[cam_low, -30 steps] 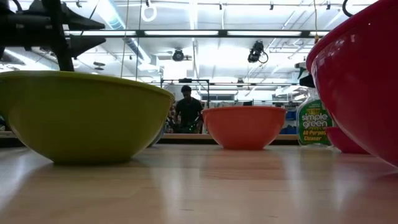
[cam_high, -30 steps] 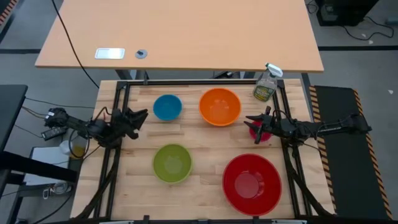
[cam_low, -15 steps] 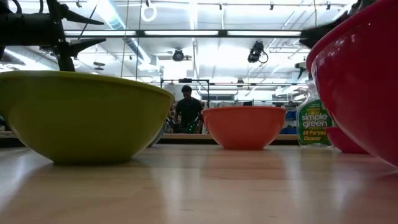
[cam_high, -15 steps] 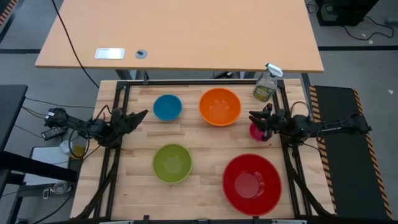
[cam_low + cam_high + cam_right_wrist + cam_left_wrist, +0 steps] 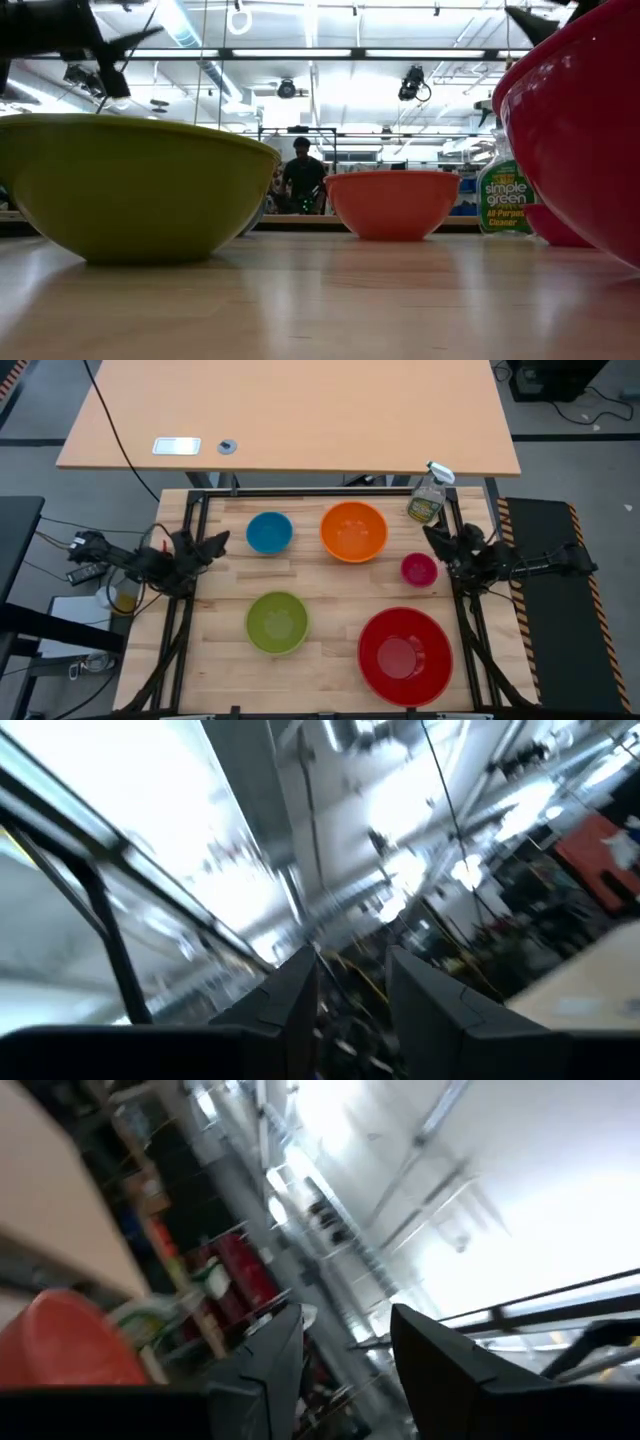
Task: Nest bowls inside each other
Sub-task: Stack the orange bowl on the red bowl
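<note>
Five bowls stand upright and apart on the wooden table (image 5: 320, 585): blue (image 5: 269, 532) and orange (image 5: 353, 531) at the far side, small pink (image 5: 418, 569) at the right, green (image 5: 277, 622) and large red (image 5: 404, 655) near the front. My left gripper (image 5: 212, 544) hangs open at the table's left edge, left of the blue bowl, tipped upward. At the right edge my right gripper (image 5: 435, 538) is also open and tipped upward, just beyond the pink bowl. Both wrist views show only the room between the fingers (image 5: 345, 1350) (image 5: 350, 980).
A clear spray bottle (image 5: 428, 495) stands at the far right corner, close behind my right gripper. A dark frame (image 5: 200, 510) borders the table. Bare wood lies in the middle between the bowls. A person (image 5: 302, 175) stands far off in the room behind.
My right gripper has risen from over the pink bowl, rolled and tipped upward, and drawn back toward the table's right edge. My left gripper has rolled, tipped upward and pulled back a little toward the left edge. The bowls have not moved.
</note>
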Tool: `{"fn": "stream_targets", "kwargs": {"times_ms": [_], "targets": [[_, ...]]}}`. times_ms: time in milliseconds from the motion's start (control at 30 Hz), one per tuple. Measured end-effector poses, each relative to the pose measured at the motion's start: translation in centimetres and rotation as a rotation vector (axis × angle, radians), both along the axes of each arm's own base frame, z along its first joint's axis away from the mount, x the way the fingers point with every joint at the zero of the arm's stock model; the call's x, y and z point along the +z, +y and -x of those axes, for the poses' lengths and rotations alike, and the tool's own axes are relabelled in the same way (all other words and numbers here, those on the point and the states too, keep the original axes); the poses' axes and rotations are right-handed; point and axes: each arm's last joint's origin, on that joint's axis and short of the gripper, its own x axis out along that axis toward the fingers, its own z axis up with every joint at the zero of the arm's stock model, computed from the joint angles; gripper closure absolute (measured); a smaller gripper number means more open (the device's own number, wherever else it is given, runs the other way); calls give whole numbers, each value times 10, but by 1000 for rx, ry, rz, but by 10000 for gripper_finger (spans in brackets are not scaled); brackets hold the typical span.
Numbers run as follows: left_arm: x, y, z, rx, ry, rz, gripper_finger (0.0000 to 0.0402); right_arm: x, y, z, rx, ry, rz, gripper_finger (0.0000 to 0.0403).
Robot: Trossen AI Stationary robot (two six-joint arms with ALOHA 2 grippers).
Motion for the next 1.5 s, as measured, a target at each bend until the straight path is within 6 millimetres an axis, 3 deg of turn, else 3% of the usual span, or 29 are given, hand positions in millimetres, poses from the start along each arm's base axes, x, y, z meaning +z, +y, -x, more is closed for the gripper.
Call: {"fn": "stream_targets", "kwargs": {"times_ms": [233,367,500,667,867,1100,1200,1500], "targets": [[58,2,6,149,-12,-160,246,17,0,1,-12,-46,8,273],[97,1,3,192,112,-270,246,30,0,-5,-31,-1,28,273],[122,-1,-8,232,397,-337,246,43,-1,-23,-38,209,-35,277],[139,-2,-18,258,584,-223,236,64,-2,-46,-34,491,-143,284],[144,-6,-31,240,675,-220,185,85,-5,-76,-22,718,-110,286],[142,-11,-40,122,669,-256,160,103,-7,-108,11,645,-20,286],[139,-14,-47,97,682,-257,160,102,-12,-117,26,698,-29,286],[123,-25,-74,-17,740,-212,160,103,-33,-149,-157,1157,-133,286]]}}
